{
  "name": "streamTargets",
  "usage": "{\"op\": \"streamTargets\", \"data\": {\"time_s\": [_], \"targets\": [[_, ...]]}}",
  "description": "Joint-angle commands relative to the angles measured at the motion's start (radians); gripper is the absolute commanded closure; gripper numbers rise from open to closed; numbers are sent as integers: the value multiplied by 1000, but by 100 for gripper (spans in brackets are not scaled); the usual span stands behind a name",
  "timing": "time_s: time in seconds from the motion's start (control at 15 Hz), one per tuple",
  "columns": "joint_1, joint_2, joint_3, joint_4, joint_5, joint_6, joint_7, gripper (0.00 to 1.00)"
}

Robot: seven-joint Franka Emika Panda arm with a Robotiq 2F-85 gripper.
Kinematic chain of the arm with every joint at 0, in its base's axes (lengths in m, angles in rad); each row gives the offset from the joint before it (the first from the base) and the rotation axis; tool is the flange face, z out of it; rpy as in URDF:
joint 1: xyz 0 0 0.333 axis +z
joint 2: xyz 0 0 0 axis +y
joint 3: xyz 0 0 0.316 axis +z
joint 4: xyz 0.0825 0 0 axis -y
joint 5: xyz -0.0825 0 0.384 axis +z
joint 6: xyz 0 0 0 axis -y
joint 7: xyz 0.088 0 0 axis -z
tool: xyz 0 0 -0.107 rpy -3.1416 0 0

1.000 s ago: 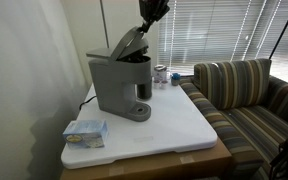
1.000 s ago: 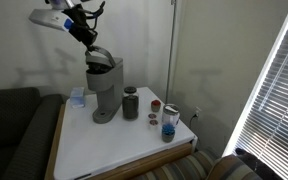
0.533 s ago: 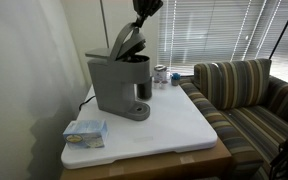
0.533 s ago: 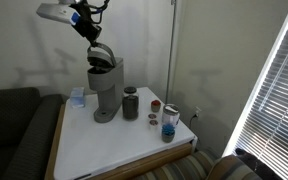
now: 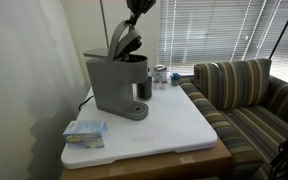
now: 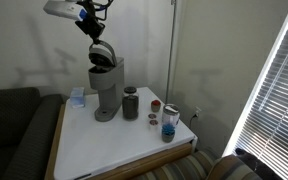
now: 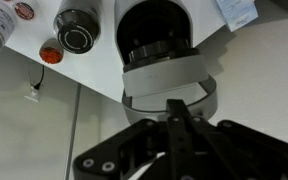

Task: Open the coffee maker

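Note:
The grey coffee maker (image 5: 114,85) stands on the white table near its back left; it also shows in an exterior view (image 6: 106,92). Its hinged lid (image 5: 125,40) is raised steeply, and the open pod chamber shows in the wrist view (image 7: 156,40). My gripper (image 5: 136,12) is above the lid's top edge, fingers pressed together against it (image 6: 92,22). In the wrist view the closed fingers (image 7: 174,120) sit over the lid's rim (image 7: 169,90). Nothing is held between them.
A blue-and-white box (image 5: 85,131) lies at the table's front left. A dark grey canister (image 6: 131,103), a red-lidded jar (image 6: 155,109) and small cups (image 6: 170,122) stand beside the machine. A striped sofa (image 5: 249,95) adjoins the table (image 5: 174,125).
The lid has swung up further, from half open to nearly upright. My gripper has risen and moved back with it.

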State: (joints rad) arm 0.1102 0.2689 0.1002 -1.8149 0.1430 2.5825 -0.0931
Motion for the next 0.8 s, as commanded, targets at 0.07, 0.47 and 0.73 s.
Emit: {"op": "streamTargets", "data": {"time_s": [0.07,0.47,0.73], "targets": [[-15,83,14,111,-9,-65,-18,100],[-9,105,4,182,-45,-132,-3,100],[-6,142,7,241,-46,-179,-6,100]]}}
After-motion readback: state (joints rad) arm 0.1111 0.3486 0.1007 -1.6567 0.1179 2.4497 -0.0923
